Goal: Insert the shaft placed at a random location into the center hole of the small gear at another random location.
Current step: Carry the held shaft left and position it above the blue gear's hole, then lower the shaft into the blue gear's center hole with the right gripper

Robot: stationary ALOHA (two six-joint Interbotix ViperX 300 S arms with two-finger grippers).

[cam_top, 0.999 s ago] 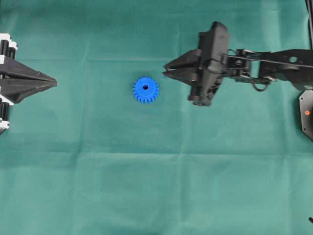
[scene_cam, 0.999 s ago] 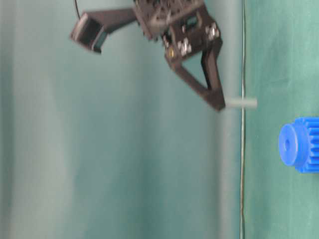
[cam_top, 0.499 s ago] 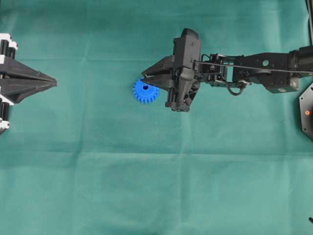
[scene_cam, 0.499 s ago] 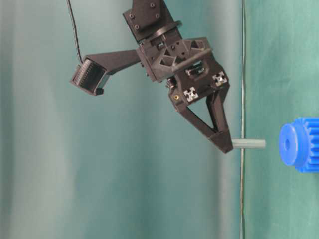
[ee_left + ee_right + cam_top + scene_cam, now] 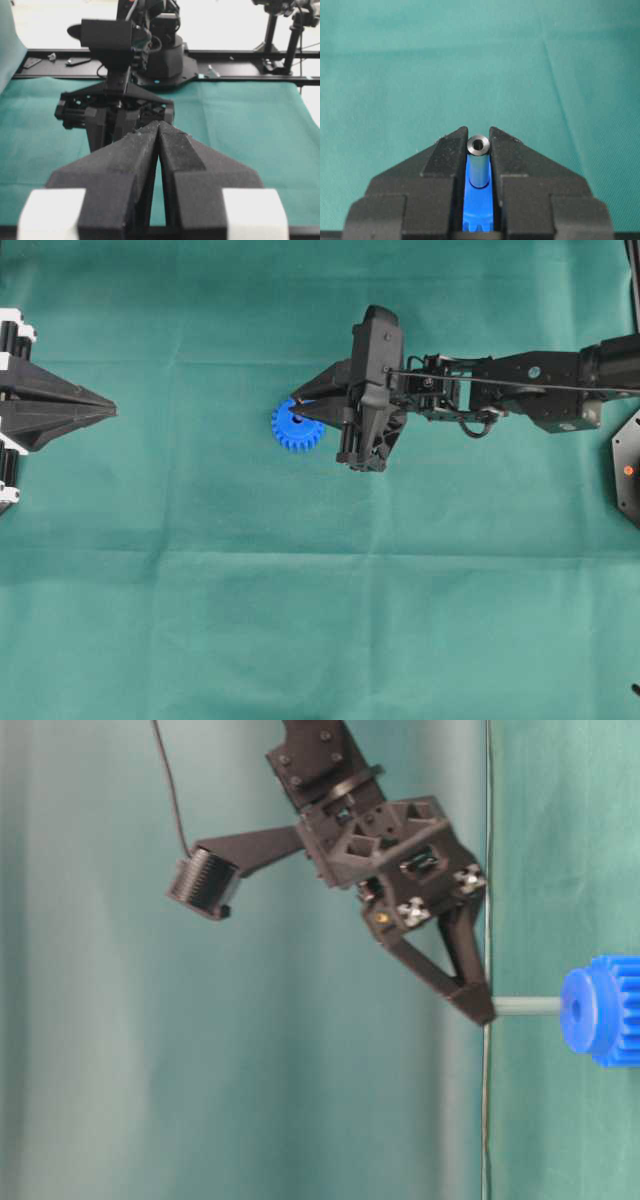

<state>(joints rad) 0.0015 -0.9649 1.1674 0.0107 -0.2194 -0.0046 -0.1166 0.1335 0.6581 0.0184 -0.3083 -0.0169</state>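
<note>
Table-level exterior view: right gripper (image 5: 483, 1012) pinched shut on thin grey metal shaft (image 5: 527, 1006), far end touching hub of bright blue plastic toothed gear (image 5: 600, 1010).

Overhead: small gear (image 5: 296, 428) on the cloth (image 5: 300, 620), left of centre — right gripper (image 5: 296, 407) over it, shaft (image 5: 527, 1006) meeting the hub; left gripper (image 5: 110, 411) far left.
</note>
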